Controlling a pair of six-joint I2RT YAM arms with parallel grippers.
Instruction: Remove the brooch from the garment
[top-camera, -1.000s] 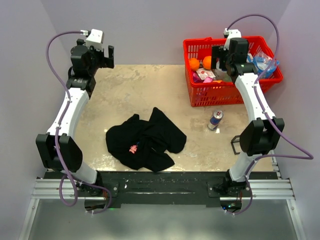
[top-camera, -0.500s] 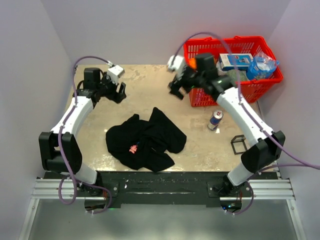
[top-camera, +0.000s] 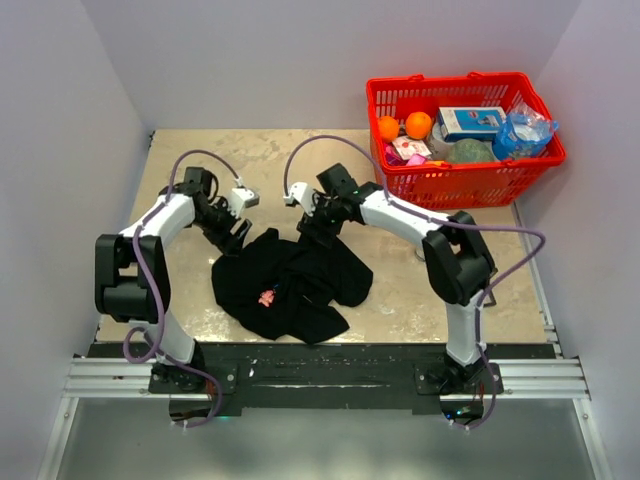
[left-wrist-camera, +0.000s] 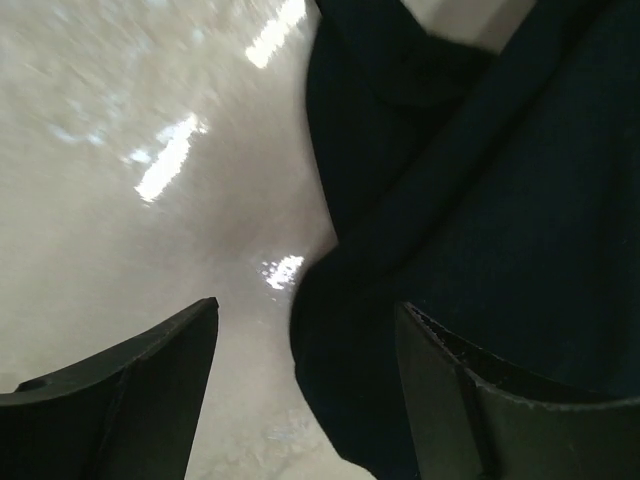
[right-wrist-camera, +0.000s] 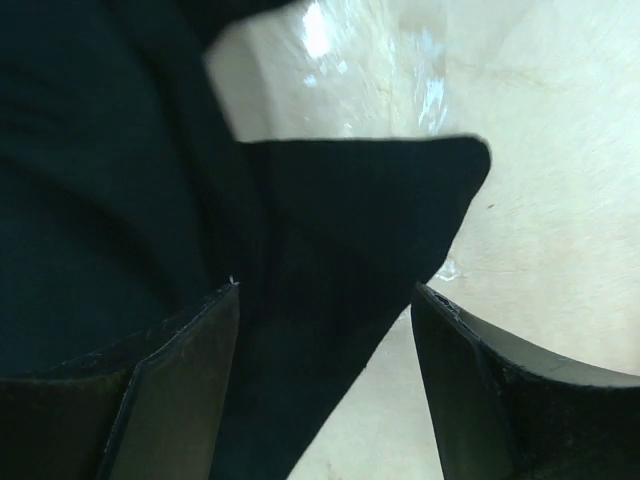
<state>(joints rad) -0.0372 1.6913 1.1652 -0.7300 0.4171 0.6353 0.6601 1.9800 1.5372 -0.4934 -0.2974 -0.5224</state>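
the black t-shirt (top-camera: 300, 270) lies crumpled in the lower middle of the top view, on the tan table (top-camera: 250, 160) just ahead of the arm bases. the brooch (top-camera: 266, 297), a small pink thing, sits on the cloth in the shirt's lower left part, apart from both grippers.

the left gripper (top-camera: 233, 230) is low at the shirt's upper left edge. in the left wrist view the left gripper (left-wrist-camera: 305, 385) is open, its dark fingers (left-wrist-camera: 120, 400) spread wide at the bottom of the frame. the shirt (left-wrist-camera: 480, 200) fills the right half of that frame, and a rounded fold of it bulges into the gap between the jaws. bare, shiny table (left-wrist-camera: 130, 180) fills the left half. i cannot tell whether the fingers touch the cloth.

the right gripper (top-camera: 311, 225) is at the shirt's upper tip, centre of the top view, with its arm reaching in from the right. in the right wrist view the right gripper (right-wrist-camera: 325, 385) is also open. a flap of the shirt (right-wrist-camera: 330, 230) lies between its fingers (right-wrist-camera: 510, 400), and more cloth covers the left side of the frame. pale table (right-wrist-camera: 540, 150) shows in the upper right.

a red basket (top-camera: 465, 183) stands at the upper right of the top view, well apart from the shirt. it holds two oranges (top-camera: 403, 126), a box (top-camera: 470, 122) and other small things.
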